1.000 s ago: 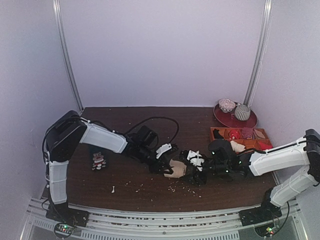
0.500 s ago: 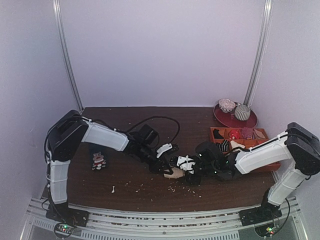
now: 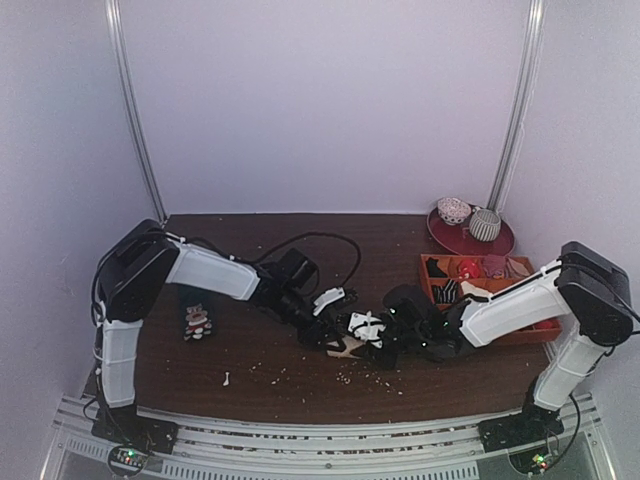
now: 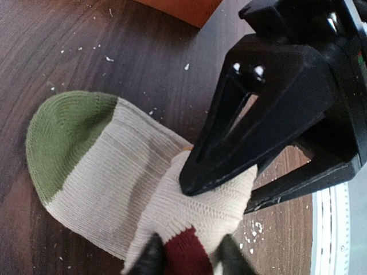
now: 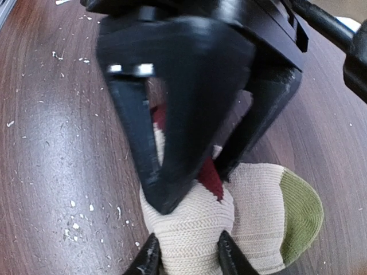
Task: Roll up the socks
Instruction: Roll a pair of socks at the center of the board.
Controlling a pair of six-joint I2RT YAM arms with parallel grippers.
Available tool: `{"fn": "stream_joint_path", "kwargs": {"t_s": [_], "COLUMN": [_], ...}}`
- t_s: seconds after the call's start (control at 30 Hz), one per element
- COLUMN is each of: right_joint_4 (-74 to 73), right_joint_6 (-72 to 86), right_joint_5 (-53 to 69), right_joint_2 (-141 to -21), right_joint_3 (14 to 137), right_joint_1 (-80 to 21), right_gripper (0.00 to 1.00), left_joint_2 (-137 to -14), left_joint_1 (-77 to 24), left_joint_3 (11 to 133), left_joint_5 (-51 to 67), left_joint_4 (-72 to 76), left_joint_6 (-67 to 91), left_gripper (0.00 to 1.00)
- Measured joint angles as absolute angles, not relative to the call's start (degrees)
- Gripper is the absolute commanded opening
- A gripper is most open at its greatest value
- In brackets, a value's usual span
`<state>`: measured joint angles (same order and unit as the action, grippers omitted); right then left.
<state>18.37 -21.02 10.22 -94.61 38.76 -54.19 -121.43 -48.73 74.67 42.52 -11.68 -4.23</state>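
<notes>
The socks [image 3: 347, 347] lie mid-table as a cream knitted roll with a green toe [image 4: 63, 132] lying flat and dark red [image 4: 186, 255] at the rolled end. My left gripper [image 4: 190, 260] is shut on the dark-red part of the roll. My right gripper [image 5: 186, 258] is shut on the cream roll [image 5: 195, 229] from the opposite side. The right gripper's black fingers [image 4: 229, 137] press on top of the roll in the left wrist view. The left gripper's black fingers [image 5: 172, 143] fill the upper right wrist view. In the top view the two grippers meet over the socks.
An orange tray [image 3: 520, 333] with sock bundles stands at the right. A red plate [image 3: 450, 238] with two bundles is at the back right. A small dark sock with a red-and-white pattern [image 3: 197, 322] lies at the left. White crumbs are scattered near the front.
My right arm has reached further left and closed in on the left gripper. The sock bundle has shifted slightly left and less of it shows between the grippers.
</notes>
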Motion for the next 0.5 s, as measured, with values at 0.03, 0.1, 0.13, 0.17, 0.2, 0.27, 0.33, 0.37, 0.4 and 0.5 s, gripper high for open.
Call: {"fn": "stream_joint_path", "kwargs": {"t_s": [0.03,0.1,0.13,0.17,0.2,0.27,0.33,0.37,0.4,0.5], "right_joint_4": [18.5,19.1,19.5,19.9,20.3,21.9,23.7,24.8,25.5,28.6], "right_joint_6": [-20.3,-18.5,-17.4,-16.3,-15.4,-12.4,-9.0,-6.6,-4.8,2.4], "right_joint_5": [10.3,10.6,10.8,11.0,11.2,11.8,12.8,13.7,14.4,16.5], "right_joint_2": [-94.9,-95.4,-95.5,-95.6,-95.7,-95.5,-95.1,-94.7,-94.4,-93.8], "right_joint_3": [38.9,39.1,39.1,39.0,39.0,37.9,36.4,35.3,34.7,32.2], "right_joint_1": [-54.2,-54.2,-54.2,-54.2,-54.2,-54.1,-53.7,-53.3,-53.1,-52.2], "right_gripper": [0.24,0.23,0.23,0.23,0.23,0.23,0.23,0.23,0.23,0.22], "left_joint_2": [-121.3,-120.5,-119.6,-118.8,-117.8,-114.9,-111.8,-110.1,-108.6,-104.3], "left_joint_1": [-48.7,-48.9,-49.2,-49.4,-49.6,-50.0,-49.8,-49.6,-49.5,-49.3], "left_joint_3": [74.6,74.1,73.4,72.7,71.2,66.8,62.0,59.5,57.3,51.0], "left_joint_5": [42.5,42.3,41.2,40.1,38.4,34.9,31.9,30.5,29.4,27.7], "left_joint_4": [-11.7,-11.6,-11.1,-10.2,-8.8,-4.8,-1.5,0.3,2.3,10.9], "left_joint_6": [-4.3,-4.4,-4.1,-4.1,-4.0,-3.8,-3.6,-3.2,-3.3,-3.8], "left_gripper": [0.74,0.77,0.78,0.79,0.8,0.96,0.98,0.98,0.98,0.98]}}
